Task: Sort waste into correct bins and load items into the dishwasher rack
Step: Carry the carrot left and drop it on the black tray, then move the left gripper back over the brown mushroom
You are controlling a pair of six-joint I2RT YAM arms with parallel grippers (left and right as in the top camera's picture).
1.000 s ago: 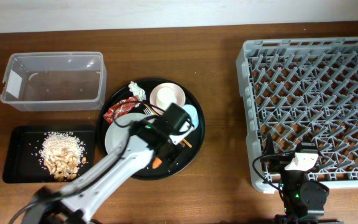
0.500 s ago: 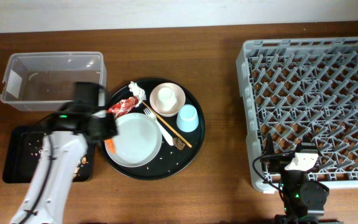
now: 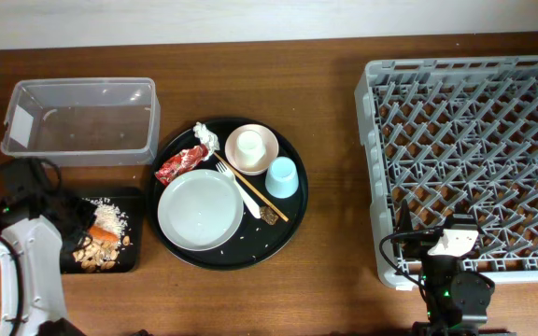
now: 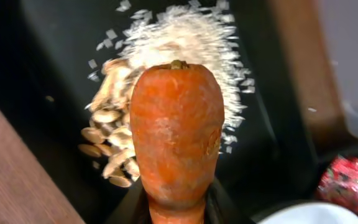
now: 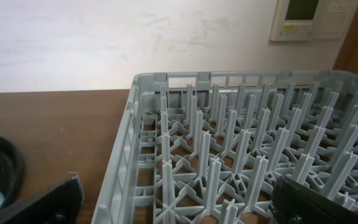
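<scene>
The orange carrot (image 4: 176, 130) is being gripped at one end by the left fingers (image 4: 129, 211), which are clamped on it, directly above the rice and scraps (image 4: 185, 43) in the shallow black tray (image 3: 131, 198). The right fingers (image 5: 42, 202) are being shown apart, idle at the dishwasher rack (image 5: 166, 81). For a clean deposit, the carrot is best being lowered close to the pile before release, so that nothing is being rolled over the low rim onto the tabletop (image 3: 278, 56)
</scene>
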